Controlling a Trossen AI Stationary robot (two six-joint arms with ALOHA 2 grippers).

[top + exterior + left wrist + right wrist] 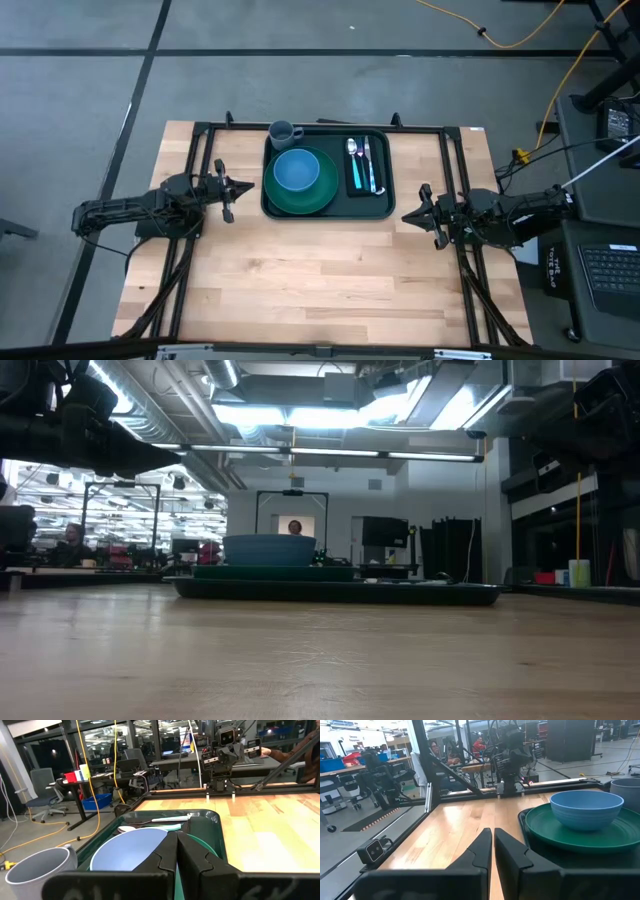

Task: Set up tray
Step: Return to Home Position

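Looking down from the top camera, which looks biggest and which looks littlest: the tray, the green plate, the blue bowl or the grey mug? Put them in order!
Largest to smallest in the high view:
1. tray
2. green plate
3. blue bowl, sitting on the plate
4. grey mug, at the tray's far corner

None of them look alike in size, so the order is clear.

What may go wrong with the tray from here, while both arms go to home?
The left gripper, shut, sits close to the tray, near the mug; a wide swing might knock the mug over. The cutlery lies loose on the napkin, so a bump to the tray from the right gripper could scatter it.
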